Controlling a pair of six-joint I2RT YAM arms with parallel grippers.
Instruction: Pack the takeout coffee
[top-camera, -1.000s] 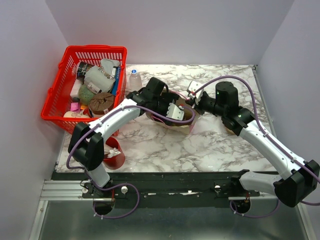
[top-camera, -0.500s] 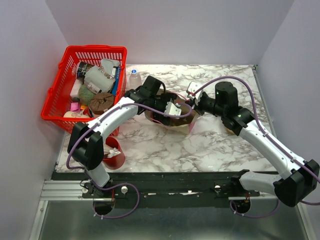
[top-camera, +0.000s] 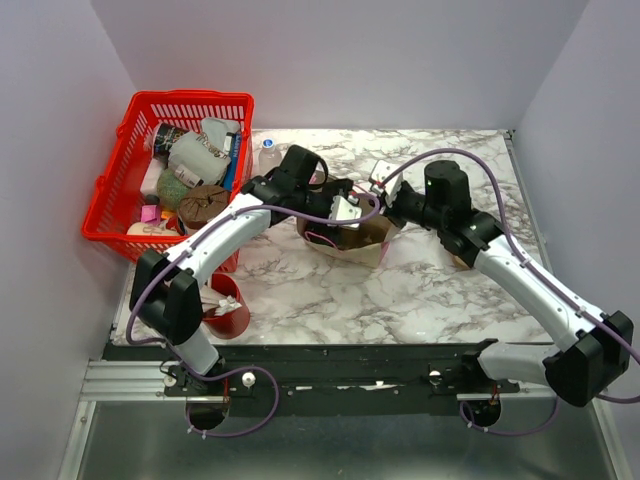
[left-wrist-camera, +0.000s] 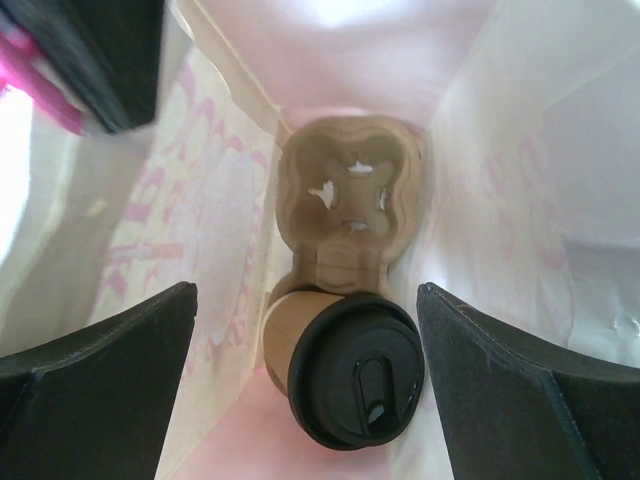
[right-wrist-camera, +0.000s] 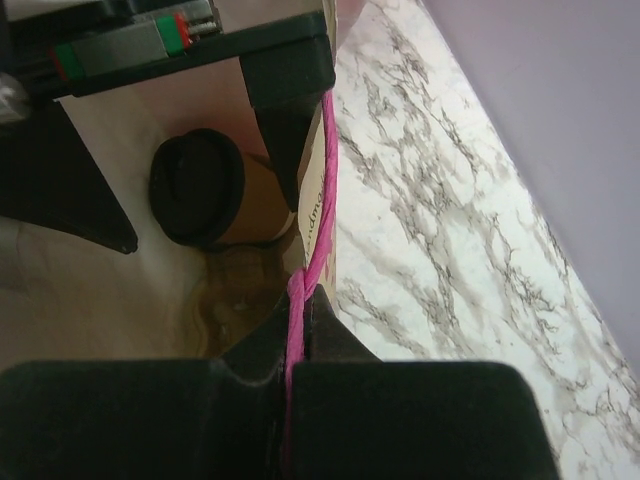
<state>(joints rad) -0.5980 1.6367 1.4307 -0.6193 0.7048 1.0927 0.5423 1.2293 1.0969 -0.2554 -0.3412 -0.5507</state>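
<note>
Sitting deep inside a white paper bag (left-wrist-camera: 500, 180) printed with pink, the coffee cup (left-wrist-camera: 340, 370) shows in the lower middle of the left wrist view. It is a smooth tan paper cylinder capped by a round, glossy black plastic lid with a small sip tab. It rests at the near end of a brown cup carrier (left-wrist-camera: 350, 200) of rough moulded pulp, whose far pocket has a lobed outline and torn slits.

The left gripper (left-wrist-camera: 305, 300) is spread as wide as it goes. Its 2 black fingers (left-wrist-camera: 110, 380) stand at the lower left and lower right of that view, either side of the cup and touching nothing.

The right gripper (right-wrist-camera: 297, 300) is pressed together, pinching the bag's rim and its twisted pink handle (right-wrist-camera: 320, 180) at the centre of the right wrist view.

In the top view the bag stands mid-frame on the grey-veined marble table (top-camera: 420, 290). A red plastic mesh basket (top-camera: 115, 200) sits at the upper left, and a red cup (top-camera: 228, 312) sits at the lower left.
</note>
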